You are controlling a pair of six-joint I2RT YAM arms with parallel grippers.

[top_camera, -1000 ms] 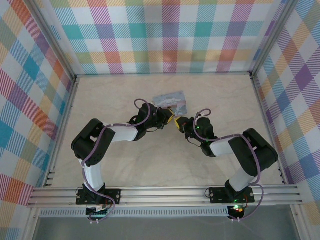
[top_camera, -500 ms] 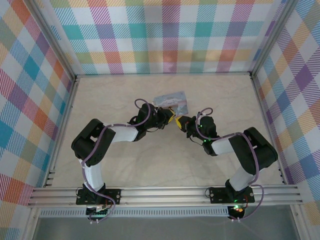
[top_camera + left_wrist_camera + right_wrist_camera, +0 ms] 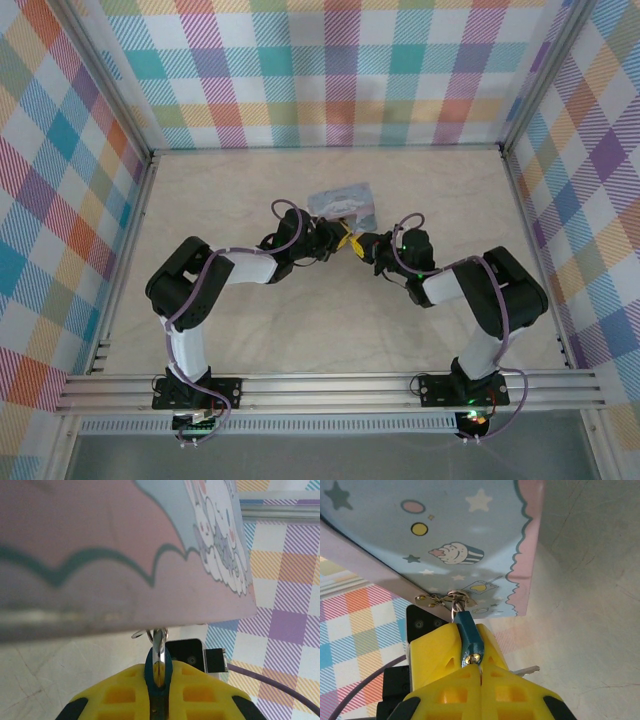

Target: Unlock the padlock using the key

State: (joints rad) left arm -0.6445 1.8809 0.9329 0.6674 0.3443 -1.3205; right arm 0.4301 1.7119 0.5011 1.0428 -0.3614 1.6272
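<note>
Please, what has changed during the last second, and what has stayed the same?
Only the right arm moved: its wrist shifted slightly rightward and seems to have rolled, while the right gripper kept its place. Nothing was taken or released. The left gripper and the patterned case stayed put; both grippers remain shut, the left on the blue padlock, the right on a thin key.

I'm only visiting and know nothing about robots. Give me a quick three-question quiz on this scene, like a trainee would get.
1. True or false: the left claw and right claw are wide open.
2. What is printed on the pastel case? A car, B cupcake, C fish.
3. Fill in: the left claw pinches a ___ piece hanging from a metal ring.
Key: 1 false; 2 B; 3 blue.
</note>
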